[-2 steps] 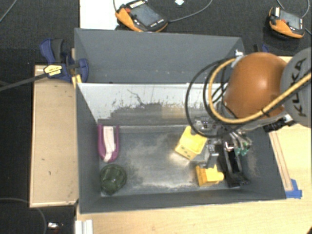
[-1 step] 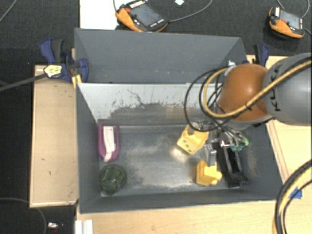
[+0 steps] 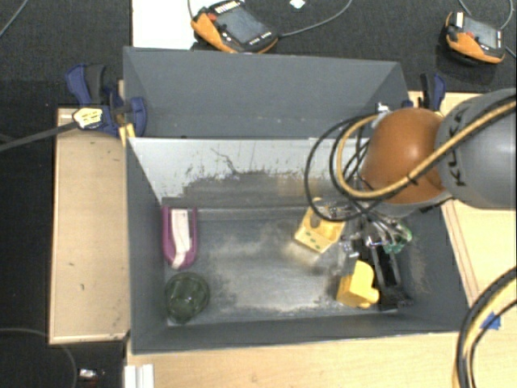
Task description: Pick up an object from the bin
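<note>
A bright yellow block, chunky and rounded at its corners, lies on the floor of the grey metal bin near the bin's front right corner. The hand is low in the bin directly over and just behind this block, its dark lower end appearing to touch the block's right side; whether the hand is open, closed or gripping the block cannot be told from this view. Just to the left of the hand, and slightly farther back, lies a pale yellow wedge with darker spots, close to the block but apart from it. The hand hangs from an orange cover ringed by looping black cables, carried on the grey arm that enters from the right. Well apart, against the bin's left wall, lies a long purple and white object, and in front of it, in the front left corner, a dark green ball.
</note>
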